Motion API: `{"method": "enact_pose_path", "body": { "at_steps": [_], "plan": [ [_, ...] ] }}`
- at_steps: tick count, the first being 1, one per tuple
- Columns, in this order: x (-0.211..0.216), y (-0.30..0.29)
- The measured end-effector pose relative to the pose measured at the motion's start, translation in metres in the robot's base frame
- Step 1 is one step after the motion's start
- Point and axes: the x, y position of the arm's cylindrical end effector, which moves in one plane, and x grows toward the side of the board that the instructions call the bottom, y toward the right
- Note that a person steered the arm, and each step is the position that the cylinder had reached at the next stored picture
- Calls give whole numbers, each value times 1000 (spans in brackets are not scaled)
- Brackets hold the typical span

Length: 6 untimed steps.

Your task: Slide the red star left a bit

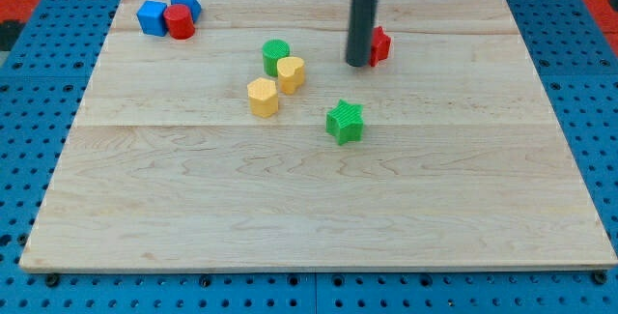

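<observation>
My tip (358,64) rests on the table (309,208) in the upper middle of the view, at the lower end of the straight dark rod (363,19) that comes down from the view's top edge. There is no gripper on this arm, so nothing is clasped or let go; the rod only stands against what it pushes. The red star (380,44) sits just to the view's right of the rod and partly behind it, so close that they look to be touching, though the rod hides the contact itself. Its shape is mostly covered, and only its right side shows. Below the tip and slightly to the view's left lies the green star (345,122), near but clearly apart from it. Further to the view's left is a cluster of three: a green cylinder (276,56), a yellow block (291,72) pressed against its lower right, and a second yellow block (263,97) just below and to the left of that one. Well apart, in the table's top left corner, a red cylinder (180,21) stands between two blue blocks, one (151,16) touching its left and the other (186,5) behind it at the upper right.
</observation>
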Motion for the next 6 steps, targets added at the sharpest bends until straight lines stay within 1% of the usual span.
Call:
{"method": "enact_pose_path", "body": {
  "at_steps": [3, 4, 5, 6],
  "plan": [
    [-6, 146],
    [-40, 169],
    [-54, 110],
    [-54, 58]
  ]
}}
